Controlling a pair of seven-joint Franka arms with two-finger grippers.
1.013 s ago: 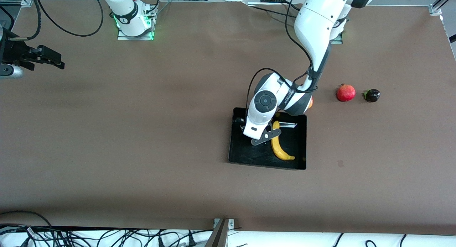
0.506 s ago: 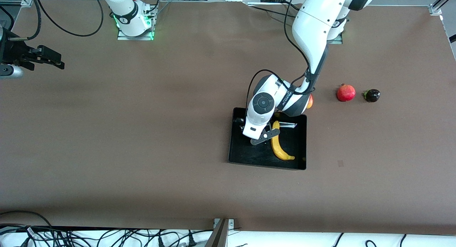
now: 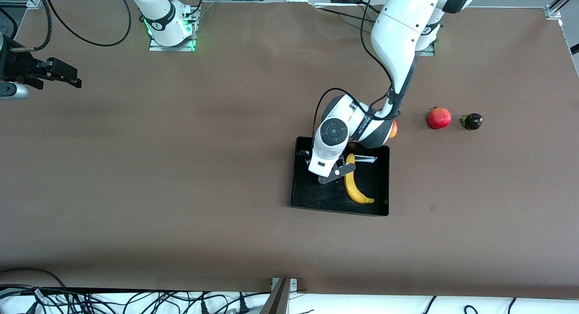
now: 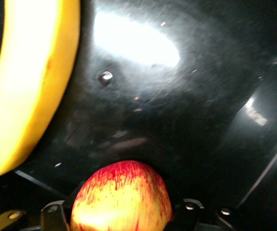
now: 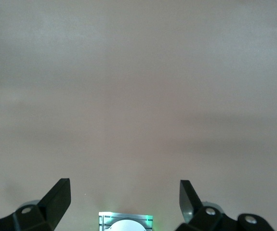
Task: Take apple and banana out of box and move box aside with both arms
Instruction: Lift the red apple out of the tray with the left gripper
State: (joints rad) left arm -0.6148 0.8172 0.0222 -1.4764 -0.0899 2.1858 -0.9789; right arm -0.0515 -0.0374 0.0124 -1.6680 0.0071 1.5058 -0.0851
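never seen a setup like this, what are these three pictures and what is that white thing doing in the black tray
Two white robot arms work at a brown table. The wide picture looks down from a high camera facing them; the other two come from cameras on each arm's wrist.

The left gripper is down inside the black box, closed around the apple, as its wrist view shows. The banana lies in the box beside it.

The right gripper waits open at its own end of the table, holding nothing.

On the table toward the left arm's end lie a red pomegranate and a small dark fruit. An orange-red fruit peeks from under the left arm.
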